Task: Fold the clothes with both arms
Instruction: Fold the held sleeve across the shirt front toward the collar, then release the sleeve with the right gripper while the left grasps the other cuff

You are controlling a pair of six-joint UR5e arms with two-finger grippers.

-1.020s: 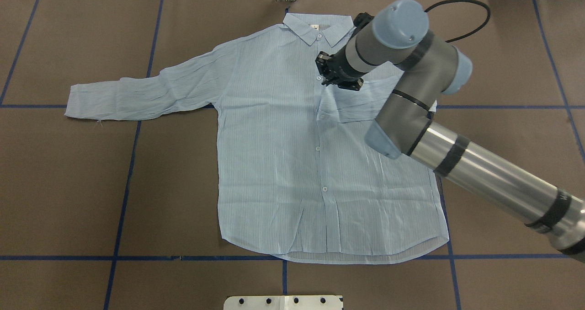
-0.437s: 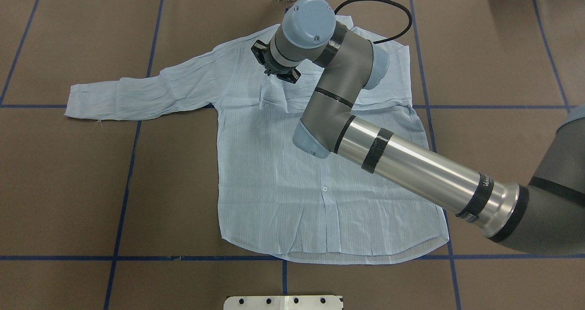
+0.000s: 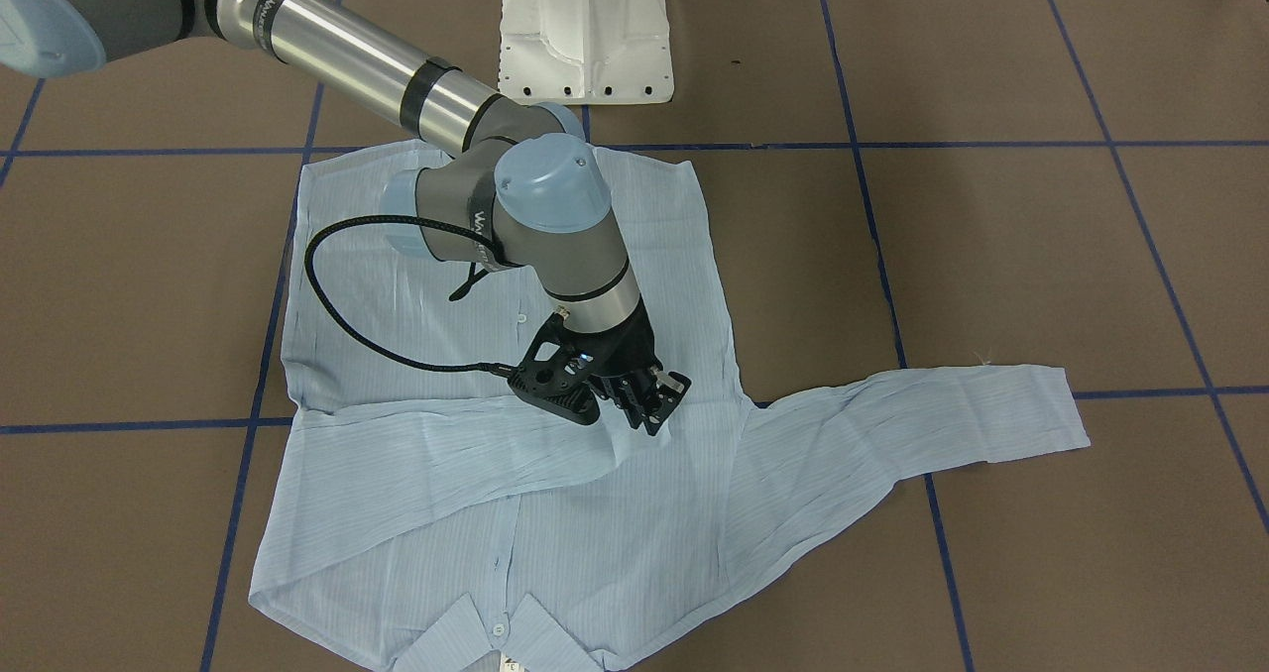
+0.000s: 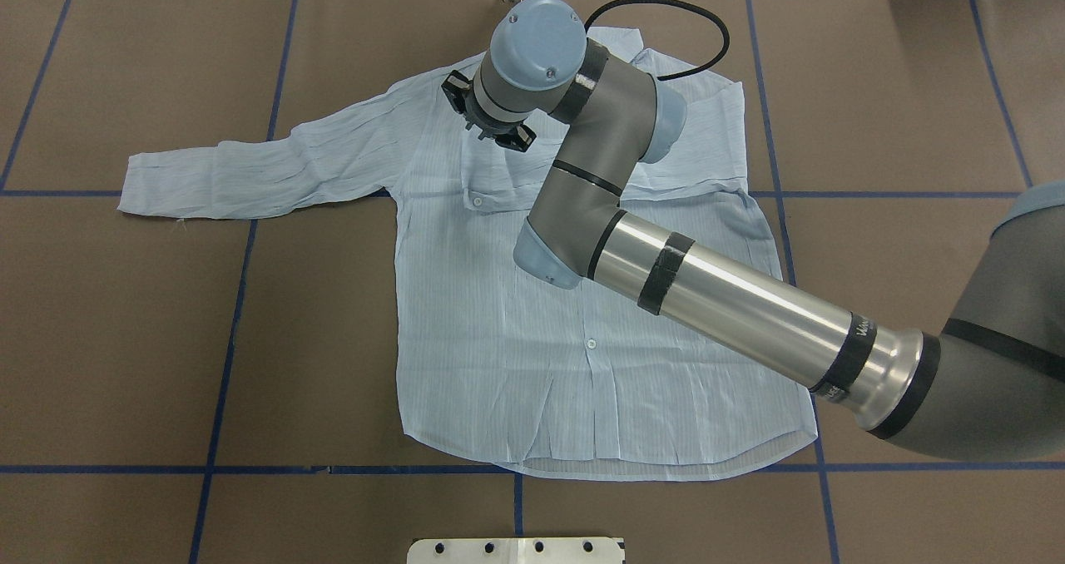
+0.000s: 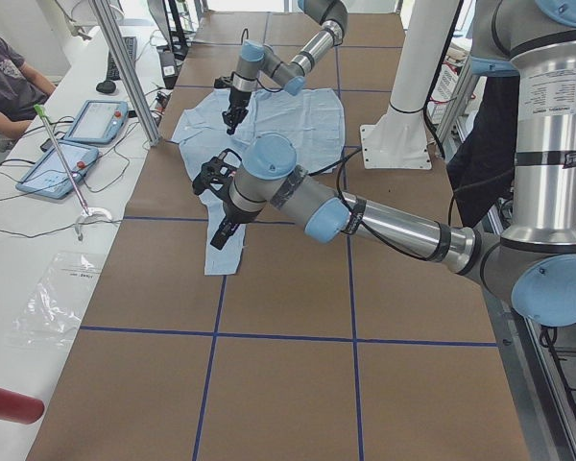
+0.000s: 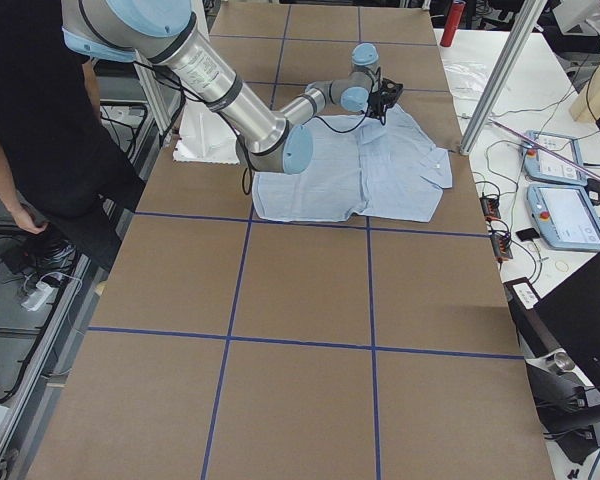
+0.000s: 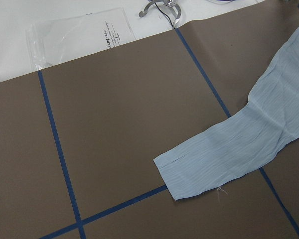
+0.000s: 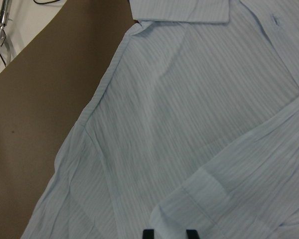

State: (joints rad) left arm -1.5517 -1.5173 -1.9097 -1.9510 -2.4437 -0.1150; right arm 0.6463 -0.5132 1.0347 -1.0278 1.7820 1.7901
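Observation:
The pale-blue striped shirt (image 4: 532, 331) lies flat, front up, collar at the far edge. Its right sleeve is folded across the chest, and the cuff (image 4: 478, 200) hangs from my right gripper near the left chest. The left sleeve (image 4: 250, 165) stretches out flat toward the table's left. My right gripper (image 3: 651, 404) still has the folded sleeve's cuff (image 8: 189, 196) at its fingertips. Its fingertips (image 8: 148, 232) stand apart, but it is only just starting to open. My left gripper (image 5: 221, 229) shows only in the exterior left view, above the left cuff (image 7: 189, 172). I cannot tell whether it is open or shut.
The white pedestal base (image 3: 585, 28) stands at the robot's edge of the brown, blue-taped table (image 4: 125, 339). A person (image 6: 40, 120) stands beside the table on the robot's side. Another person (image 5: 5, 82) sits by the tablets (image 5: 96, 120) on the operators' bench. A clear plastic bag (image 7: 79, 32) lies past the table's end.
My right gripper has swept left across the shirt, drawing the right sleeve over the chest. In the last half second it shifted slightly further left, and the cuff stayed up above the shirt.

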